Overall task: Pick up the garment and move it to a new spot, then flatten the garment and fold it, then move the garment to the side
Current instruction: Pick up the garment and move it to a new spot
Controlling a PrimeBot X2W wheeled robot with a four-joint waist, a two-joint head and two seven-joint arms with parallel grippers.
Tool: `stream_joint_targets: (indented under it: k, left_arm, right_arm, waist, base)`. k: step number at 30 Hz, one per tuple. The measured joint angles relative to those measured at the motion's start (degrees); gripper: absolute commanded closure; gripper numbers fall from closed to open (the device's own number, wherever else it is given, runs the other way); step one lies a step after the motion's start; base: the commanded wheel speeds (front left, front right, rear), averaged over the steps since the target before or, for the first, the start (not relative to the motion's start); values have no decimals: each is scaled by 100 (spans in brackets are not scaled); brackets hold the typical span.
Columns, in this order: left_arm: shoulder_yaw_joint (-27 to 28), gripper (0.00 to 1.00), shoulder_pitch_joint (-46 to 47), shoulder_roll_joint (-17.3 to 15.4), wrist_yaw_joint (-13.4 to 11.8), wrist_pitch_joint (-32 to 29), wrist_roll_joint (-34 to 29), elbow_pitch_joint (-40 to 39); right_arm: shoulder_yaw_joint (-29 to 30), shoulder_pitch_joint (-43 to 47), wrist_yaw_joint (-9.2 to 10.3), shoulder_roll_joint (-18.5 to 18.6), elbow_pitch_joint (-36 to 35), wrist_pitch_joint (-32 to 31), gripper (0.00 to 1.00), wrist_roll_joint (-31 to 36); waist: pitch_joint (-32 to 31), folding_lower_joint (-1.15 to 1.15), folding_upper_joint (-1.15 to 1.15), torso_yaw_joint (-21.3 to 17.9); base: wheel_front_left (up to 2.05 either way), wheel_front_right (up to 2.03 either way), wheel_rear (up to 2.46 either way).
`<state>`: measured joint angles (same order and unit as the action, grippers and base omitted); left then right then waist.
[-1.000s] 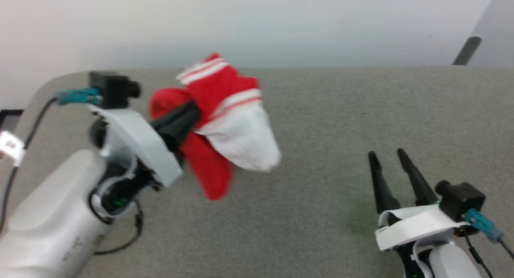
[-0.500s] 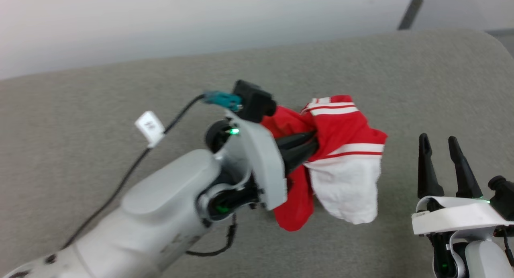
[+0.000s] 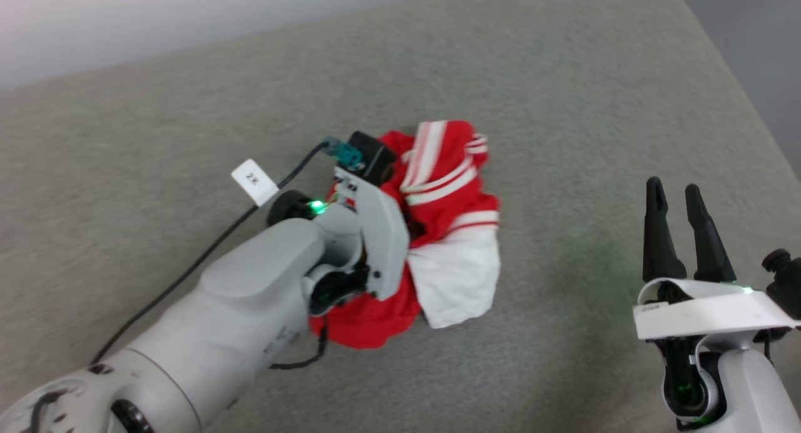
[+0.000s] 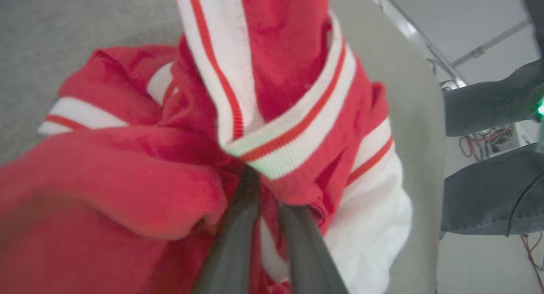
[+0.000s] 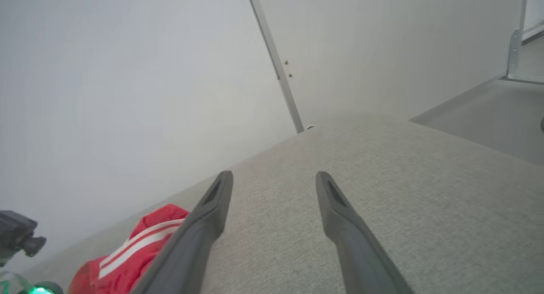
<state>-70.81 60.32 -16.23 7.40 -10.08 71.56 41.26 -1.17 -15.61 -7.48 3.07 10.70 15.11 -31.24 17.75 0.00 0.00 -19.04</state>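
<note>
The garment (image 3: 450, 220) is a red shirt with white sleeves and red-and-white striped trim, lying bunched in a heap on the grey table (image 3: 563, 107). My left gripper (image 4: 265, 187) is shut on a fold of the garment (image 4: 127, 166), its fingertips buried in the red cloth under a striped band. In the head view the left wrist (image 3: 375, 239) sits over the heap's left side and hides the fingers. My right gripper (image 3: 673, 192) stands open and holds nothing, well to the right of the heap. Its fingers (image 5: 204, 217) point over bare table, with the garment (image 5: 127, 251) at lower left.
The table's rounded right edge (image 3: 738, 101) runs down the upper right, with grey floor beyond. A pale wall (image 3: 125, 20) stands behind the table. A black cable with a white tag (image 3: 253, 181) trails from the left wrist. Bare table lies between the heap and the right gripper.
The head camera has swung, shifting the whole picture. The garment hung in the air from my left gripper; now it is lowered onto the table in a heap. The right gripper stays open.
</note>
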Motion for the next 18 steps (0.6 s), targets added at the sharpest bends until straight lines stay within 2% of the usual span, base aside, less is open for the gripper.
stream_joint_targets:
  k: [5, 13, 14, 15, 16, 18]
  left_arm:
    - [-125, 100, 94, -85, 34, -328, -259, 417]
    - [-45, 99, 242, -257, 73, -751, -806, 279]
    - [-34, 67, 251, -258, 73, -754, -898, 227]
    - [-27, 45, 253, -255, 73, -753, -969, 191]
    - [-26, 0, 255, -246, 71, -748, -989, 166]
    - [-41, 0, 253, -209, 68, -611, -1017, 105]
  right_arm:
    - [-65, -84, 0, 1, -37, 0, 0, -125]
    - [-74, -130, 0, -1, -108, 0, 0, -202]
    - [-85, -132, 0, -3, -114, 0, 0, -188]
    - [-89, -132, 0, -2, -115, 0, 0, -155]
    - [-99, -135, 0, -3, -116, 1, 0, -93]
    - [-123, -135, 0, -5, -113, 0, 0, -4]
  waist:
    - [277, 0, 0, -418]
    - [696, 0, 0, -818]
    - [727, 0, 0, -828]
    - [739, 0, 0, -818]
    - [746, 0, 0, -798]
    - [751, 0, 0, -739]
  base:
    - [0, 0, 0]
    - [0, 0, 0]
    - [0, 0, 0]
    - [0, 0, 0]
    - [0, 0, 0]
    - [0, 0, 0]
